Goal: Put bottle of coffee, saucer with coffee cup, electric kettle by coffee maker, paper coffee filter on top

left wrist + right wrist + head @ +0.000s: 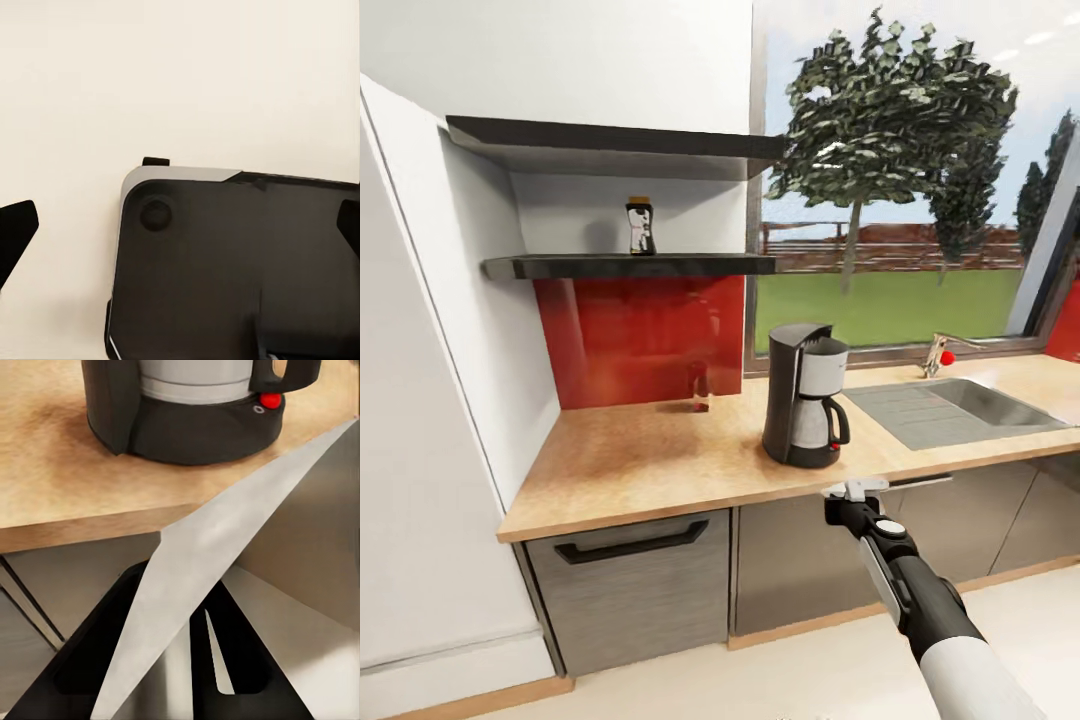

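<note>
The coffee maker (805,395) is seen standing on the wooden counter (650,455), a little right of the middle of the head picture. That part of the job looks done, since the machine is meant to be kept there.

The bottle of coffee (640,226) is seen on the black shelf (630,265), in the upper left part of the head picture, upright and well apart from the coffee maker. It is not yet moved down to the counter.

No filter is seen on top of the coffee maker, so that step is judged to be left. The saucer, the cup and the kettle are not placed beside the coffee maker on the counter that can be seen. Most of the job is judged to be left.

The right gripper (857,490) is seen low in the head picture, just below the counter's front edge, in front of the coffee maker. In the right wrist picture a thin pale folded sheet (217,562) is seen between the dark fingers (90,660); it may be the paper filter, but this cannot be told for sure. How far the fingers are apart cannot be told.

In the left wrist picture two dark finger tips (15,232) are seen set wide apart, with nothing held between them
</note>
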Controlling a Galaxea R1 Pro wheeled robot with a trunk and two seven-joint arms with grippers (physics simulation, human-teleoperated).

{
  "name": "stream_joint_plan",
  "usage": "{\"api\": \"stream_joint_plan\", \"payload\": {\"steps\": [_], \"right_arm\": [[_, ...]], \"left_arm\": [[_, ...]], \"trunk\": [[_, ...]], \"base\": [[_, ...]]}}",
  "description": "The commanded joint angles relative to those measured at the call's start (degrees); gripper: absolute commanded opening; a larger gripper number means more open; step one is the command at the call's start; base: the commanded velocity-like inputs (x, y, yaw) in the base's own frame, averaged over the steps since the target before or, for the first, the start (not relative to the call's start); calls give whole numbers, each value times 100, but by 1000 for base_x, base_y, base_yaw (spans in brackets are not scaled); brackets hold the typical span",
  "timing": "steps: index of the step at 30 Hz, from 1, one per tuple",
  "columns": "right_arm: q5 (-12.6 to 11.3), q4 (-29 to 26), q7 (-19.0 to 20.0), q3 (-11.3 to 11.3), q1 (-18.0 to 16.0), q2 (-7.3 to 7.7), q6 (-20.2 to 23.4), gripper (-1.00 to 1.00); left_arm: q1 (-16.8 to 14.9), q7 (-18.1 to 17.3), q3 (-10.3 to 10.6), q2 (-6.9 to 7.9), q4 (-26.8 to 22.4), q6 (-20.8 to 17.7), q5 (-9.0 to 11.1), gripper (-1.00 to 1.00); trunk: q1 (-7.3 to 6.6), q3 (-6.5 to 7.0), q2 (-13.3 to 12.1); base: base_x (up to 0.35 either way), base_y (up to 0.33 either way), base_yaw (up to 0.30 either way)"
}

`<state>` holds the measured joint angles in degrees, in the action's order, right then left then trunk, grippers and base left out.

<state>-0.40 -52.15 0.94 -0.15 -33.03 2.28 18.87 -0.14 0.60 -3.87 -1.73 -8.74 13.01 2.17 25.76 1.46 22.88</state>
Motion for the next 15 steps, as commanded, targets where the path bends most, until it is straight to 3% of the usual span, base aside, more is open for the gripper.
{"api": "stream_joint_plan", "payload": {"steps": [1, 15], "right_arm": [[-13, -6, 11, -2, -1, 0, 29, -100], [-21, 2, 11, -1, -1, 8, 27, -100]], "left_arm": [[-1, -8, -35, -3, 4, 17, 17, 100], [4, -8, -35, -3, 4, 17, 12, 100]], "trunk": [[2, -2, 4], [2, -2, 4]], "base": [[0, 0, -154], [0, 0, -16]]}}
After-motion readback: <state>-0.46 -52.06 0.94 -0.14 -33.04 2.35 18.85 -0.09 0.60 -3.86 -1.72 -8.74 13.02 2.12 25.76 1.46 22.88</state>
